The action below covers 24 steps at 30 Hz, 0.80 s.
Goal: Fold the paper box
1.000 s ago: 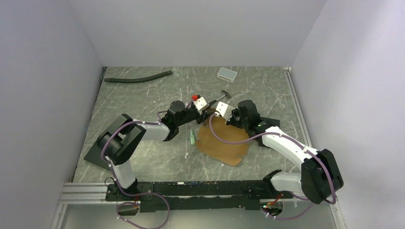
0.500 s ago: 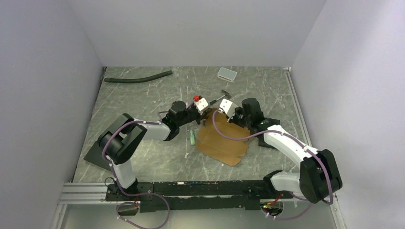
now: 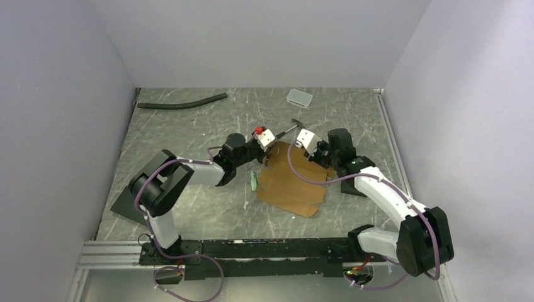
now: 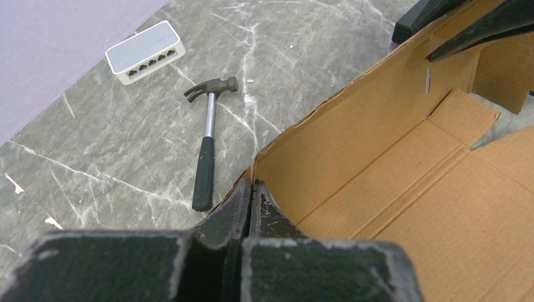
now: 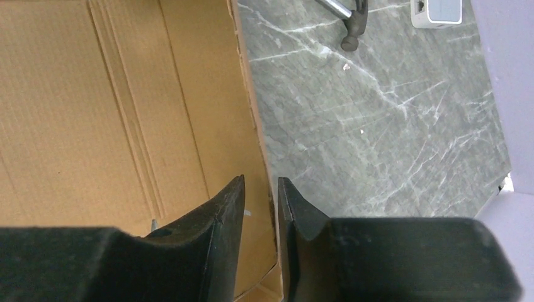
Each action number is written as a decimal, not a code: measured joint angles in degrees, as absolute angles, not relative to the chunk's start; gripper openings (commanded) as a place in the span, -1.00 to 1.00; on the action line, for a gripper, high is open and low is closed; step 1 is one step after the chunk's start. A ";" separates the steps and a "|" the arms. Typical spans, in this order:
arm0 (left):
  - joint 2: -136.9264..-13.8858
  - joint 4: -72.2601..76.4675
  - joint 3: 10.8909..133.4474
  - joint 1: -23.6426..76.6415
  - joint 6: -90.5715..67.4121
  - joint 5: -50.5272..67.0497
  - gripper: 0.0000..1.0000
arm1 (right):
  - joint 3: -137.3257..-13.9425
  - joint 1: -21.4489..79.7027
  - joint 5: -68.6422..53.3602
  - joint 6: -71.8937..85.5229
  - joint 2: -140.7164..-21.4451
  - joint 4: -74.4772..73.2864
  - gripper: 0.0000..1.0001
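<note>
The paper box (image 3: 293,179) is a brown cardboard sheet lying mid-table, its far panel lifted into a low wall (image 4: 352,119). My left gripper (image 3: 272,148) sits at the wall's left corner. In the left wrist view its jaws (image 4: 252,185) are shut on the cardboard edge there. At the wall's right end is my right gripper (image 3: 317,155). From the right wrist, the gripper (image 5: 260,184) stands slightly open, with the cardboard's edge (image 5: 249,94) running into the gap between its fingers.
A hammer (image 3: 291,128) lies just behind the box, with a small white-grey network switch (image 3: 299,97) farther back. A black hose (image 3: 182,102) lies at the back left. A small green piece (image 3: 253,181) rests left of the box. Black slabs (image 3: 126,207) lie under the left arm and right arm (image 3: 359,184).
My left gripper has shut on the panel's left corner. My right gripper has opened, with the cardboard's edge still between its fingers, and moved slightly to the right. The far panel now reaches further right.
</note>
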<state>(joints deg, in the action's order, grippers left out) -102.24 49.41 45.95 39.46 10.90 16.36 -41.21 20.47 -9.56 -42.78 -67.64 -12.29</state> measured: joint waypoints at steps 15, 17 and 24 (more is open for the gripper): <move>-99.29 46.87 45.84 39.11 8.91 14.90 -0.18 | -41.06 22.17 -7.20 -46.17 -67.85 -9.39 -1.00; -96.77 46.44 45.19 38.37 6.22 15.75 -0.15 | -40.47 22.70 -5.76 -47.62 -68.05 -7.09 -1.00; -84.36 43.44 40.14 31.46 -2.42 21.58 0.22 | -35.97 23.27 -2.87 -54.85 -68.18 0.86 -1.00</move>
